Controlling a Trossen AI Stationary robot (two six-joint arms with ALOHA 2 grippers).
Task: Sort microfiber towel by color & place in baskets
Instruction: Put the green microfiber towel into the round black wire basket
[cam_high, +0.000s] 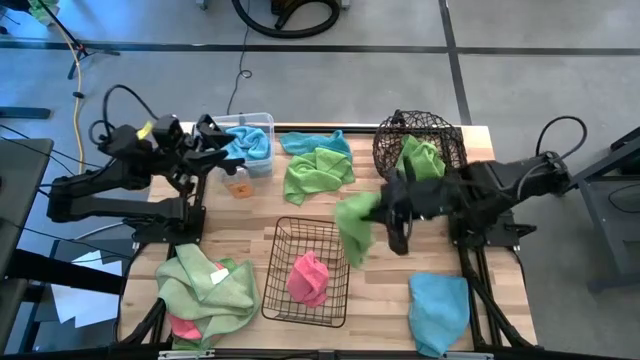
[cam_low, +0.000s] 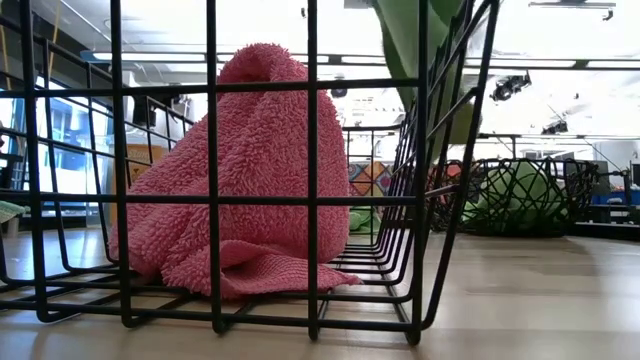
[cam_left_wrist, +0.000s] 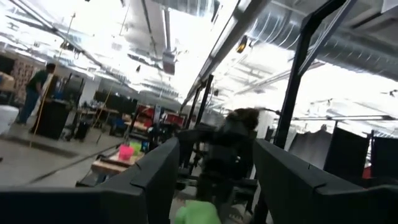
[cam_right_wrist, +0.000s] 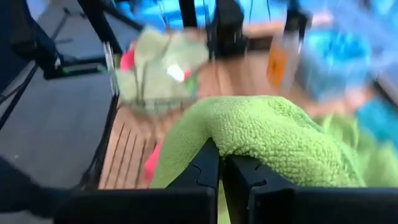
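My right gripper (cam_high: 380, 207) is shut on a lime green towel (cam_high: 352, 228) above the middle of the table, beside the far right corner of the black wire basket (cam_high: 305, 272). A pink towel (cam_low: 250, 170) lies on that basket's floor. The round woven basket (cam_high: 420, 145) at the far right holds a green towel (cam_high: 420, 157). The clear bin (cam_high: 252, 140) at the far left holds a light blue towel (cam_high: 248, 143). My left gripper (cam_high: 220, 140) is raised next to the bin, open and empty (cam_left_wrist: 214, 186). My right gripper pinches a bunched fold of the lime green towel (cam_right_wrist: 249, 146) between its two fingers (cam_right_wrist: 208, 168); I cannot tell how many layers. The fingers slant down from the table's right side. The towel drapes over the fingertips and hangs slack below them (cam_low: 420, 50), clear of the table.
A blue towel (cam_high: 315, 142) and a green towel (cam_high: 318, 172) lie at the far middle. A heap of green towels (cam_high: 205, 285) with a pink one (cam_high: 185, 325) lies at the near left. Another blue towel (cam_high: 438, 310) lies at the near right.
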